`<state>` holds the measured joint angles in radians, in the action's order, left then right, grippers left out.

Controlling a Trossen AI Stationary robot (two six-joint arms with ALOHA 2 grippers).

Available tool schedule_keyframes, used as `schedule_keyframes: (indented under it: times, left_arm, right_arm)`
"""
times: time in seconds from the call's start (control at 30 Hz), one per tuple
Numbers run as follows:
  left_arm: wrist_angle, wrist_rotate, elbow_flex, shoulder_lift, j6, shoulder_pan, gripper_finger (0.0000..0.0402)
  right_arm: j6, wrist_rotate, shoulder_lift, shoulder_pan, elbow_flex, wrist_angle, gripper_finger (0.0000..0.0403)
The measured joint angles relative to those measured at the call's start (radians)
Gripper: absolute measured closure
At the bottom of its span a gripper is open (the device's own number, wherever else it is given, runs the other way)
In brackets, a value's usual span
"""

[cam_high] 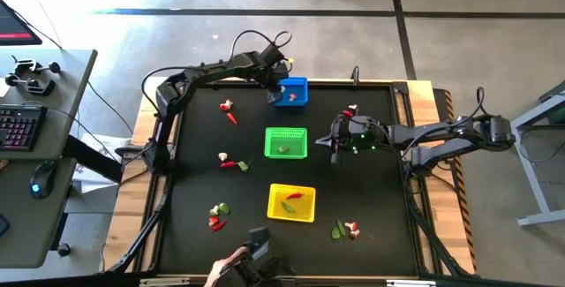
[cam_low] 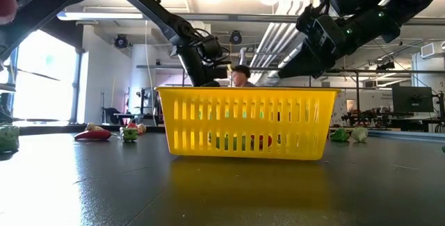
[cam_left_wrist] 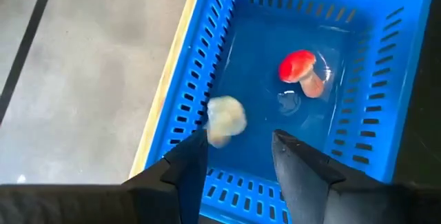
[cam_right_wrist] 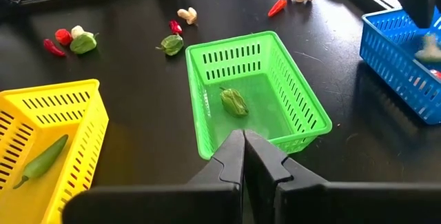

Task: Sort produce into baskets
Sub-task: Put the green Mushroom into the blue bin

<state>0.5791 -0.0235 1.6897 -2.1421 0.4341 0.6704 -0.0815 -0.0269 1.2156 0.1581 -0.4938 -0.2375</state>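
Observation:
My left gripper (cam_left_wrist: 238, 156) (cam_high: 280, 93) hangs open over the left part of the blue basket (cam_left_wrist: 207, 86) (cam_high: 293, 92) at the table's far edge. A pale mushroom-like piece (cam_left_wrist: 226, 119) shows blurred just beyond one fingertip, inside the basket. A red-and-white mushroom piece (cam_left_wrist: 303, 72) lies on the basket's floor. My right gripper (cam_right_wrist: 242, 148) (cam_high: 335, 141) is shut, hovering right of the green basket (cam_right_wrist: 258, 93) (cam_high: 286, 142), which holds a green leafy piece (cam_right_wrist: 234, 102). The yellow basket (cam_high: 291, 201) (cam_low: 247, 123) holds a green chilli (cam_right_wrist: 41, 160) and a red piece. My left gripper stands open above the blue basket, pointing steeply down. The blurred pale piece (cam_left_wrist: 220, 138) shows right by one fingertip (cam_left_wrist: 196, 145); whether they touch I cannot tell.
Loose produce lies on the black table: by the far left (cam_high: 229, 110), left of the green basket (cam_high: 234, 162), near left (cam_high: 218, 216), near right (cam_high: 347, 229) and by the right arm (cam_high: 351, 110). A person's hand (cam_high: 228, 268) shows at the near edge.

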Motion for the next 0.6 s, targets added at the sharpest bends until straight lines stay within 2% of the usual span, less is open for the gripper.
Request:
schedule_keyframes:
  times: [0.1, 0.2, 0.43, 0.6]
  left_arm:
    - [-0.010, -0.051, -0.022, 0.041, 0.000, -0.007, 0.0271]
    - [-0.101, -0.128, -0.100, 0.127, -0.016, -0.023, 0.0309]
    - [-0.413, -0.125, -0.414, 0.406, -0.073, -0.076, 0.0389]
    - [-0.463, -0.120, -0.597, 0.604, -0.091, -0.135, 0.0399]
  right_arm:
    - [-0.012, 0.000, 0.000, 0.000, 0.000, 0.003, 0.0403]
    - [-0.015, 0.000, 0.000, -0.002, 0.000, 0.001, 0.0403]
    - [0.010, 0.001, 0.001, -0.002, 0.000, -0.016, 0.0403]
    - [0.011, 0.001, 0.001, -0.002, 0.000, -0.031, 0.0403]
